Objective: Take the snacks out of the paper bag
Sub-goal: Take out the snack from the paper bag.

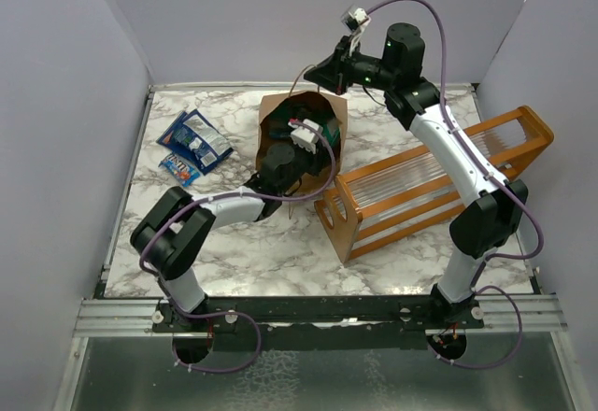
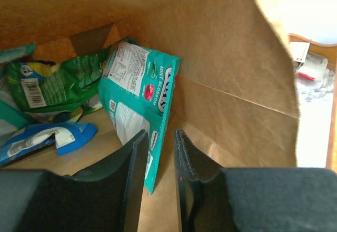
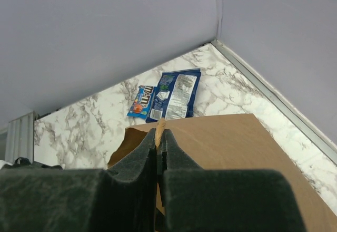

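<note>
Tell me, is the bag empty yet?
Not empty. Inside the bag, the left wrist view shows a teal packet, a green packet and a blue packet.

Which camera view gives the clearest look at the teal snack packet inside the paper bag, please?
Left wrist: the teal packet leans large against the inner wall of the paper bag, print visible. Top external shows at most a teal sliver in the bag mouth; right wrist sees only the bag's outside.

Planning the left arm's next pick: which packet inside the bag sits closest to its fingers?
The teal packet, standing on edge with its corner at the left gripper; the green packet and blue packet lie farther left.
</note>
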### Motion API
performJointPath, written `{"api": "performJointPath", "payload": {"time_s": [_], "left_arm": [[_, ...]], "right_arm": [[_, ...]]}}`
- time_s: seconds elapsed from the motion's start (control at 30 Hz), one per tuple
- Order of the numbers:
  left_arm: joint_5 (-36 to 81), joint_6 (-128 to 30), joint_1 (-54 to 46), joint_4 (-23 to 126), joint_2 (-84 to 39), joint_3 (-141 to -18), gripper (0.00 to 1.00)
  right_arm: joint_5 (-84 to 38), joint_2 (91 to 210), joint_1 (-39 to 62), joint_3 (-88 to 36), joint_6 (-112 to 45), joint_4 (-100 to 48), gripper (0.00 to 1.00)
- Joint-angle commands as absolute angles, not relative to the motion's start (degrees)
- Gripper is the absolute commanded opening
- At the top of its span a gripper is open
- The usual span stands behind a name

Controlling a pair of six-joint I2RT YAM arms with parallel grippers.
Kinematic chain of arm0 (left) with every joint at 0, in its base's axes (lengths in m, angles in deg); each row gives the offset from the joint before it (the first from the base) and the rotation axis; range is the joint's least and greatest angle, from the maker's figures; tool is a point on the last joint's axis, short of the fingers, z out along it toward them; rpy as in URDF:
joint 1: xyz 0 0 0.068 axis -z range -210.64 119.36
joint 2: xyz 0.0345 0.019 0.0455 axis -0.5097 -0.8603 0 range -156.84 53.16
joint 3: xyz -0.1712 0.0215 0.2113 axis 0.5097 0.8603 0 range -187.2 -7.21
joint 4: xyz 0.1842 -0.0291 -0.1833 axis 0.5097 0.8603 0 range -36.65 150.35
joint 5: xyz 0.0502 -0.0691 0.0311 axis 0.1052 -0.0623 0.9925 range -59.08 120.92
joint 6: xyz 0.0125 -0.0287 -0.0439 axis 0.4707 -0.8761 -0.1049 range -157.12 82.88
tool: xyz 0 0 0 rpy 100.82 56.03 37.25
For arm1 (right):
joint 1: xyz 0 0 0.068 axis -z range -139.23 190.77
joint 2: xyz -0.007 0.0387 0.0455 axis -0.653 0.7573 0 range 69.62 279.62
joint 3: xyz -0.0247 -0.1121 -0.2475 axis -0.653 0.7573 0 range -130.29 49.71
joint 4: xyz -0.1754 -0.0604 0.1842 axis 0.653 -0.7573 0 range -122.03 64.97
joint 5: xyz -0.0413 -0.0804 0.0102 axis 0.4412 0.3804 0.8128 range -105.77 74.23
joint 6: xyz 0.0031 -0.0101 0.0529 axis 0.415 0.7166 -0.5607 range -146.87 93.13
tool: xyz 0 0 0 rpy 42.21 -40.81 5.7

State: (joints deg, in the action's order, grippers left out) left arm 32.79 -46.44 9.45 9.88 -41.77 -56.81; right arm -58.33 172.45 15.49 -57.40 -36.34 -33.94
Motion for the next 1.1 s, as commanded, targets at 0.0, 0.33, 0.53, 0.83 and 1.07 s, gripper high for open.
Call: {"api": "performJointPath", "payload": {"time_s": [0.0, 0.33, 0.53, 0.83, 1.07], "left_arm": [[30.65, -43.69, 9.30, 6.05, -47.17, -60.94, 0.31], [33.12, -41.00, 9.56, 3.91, -53.24, -63.71, 0.45], [33.89, -38.27, 9.57, 3.88, -57.81, -67.73, 0.38], [36.50, -38.52, 10.12, 10.08, -44.89, -62.73, 0.10], [35.49, -41.24, 10.21, 24.29, -27.92, -57.35, 0.03]], "right_arm": [[-58.41, 168.82, 15.45, -59.06, -38.80, -29.39, 0.02], [-59.99, 168.70, 15.48, -59.25, -40.20, -28.70, 0.02], [-60.25, 168.45, 15.41, -59.25, -40.92, -28.00, 0.02], [-55.84, 166.36, 15.46, -53.80, -37.95, -25.80, 0.02], [-53.17, 166.83, 15.46, -52.31, -36.76, -24.20, 0.02]]}}
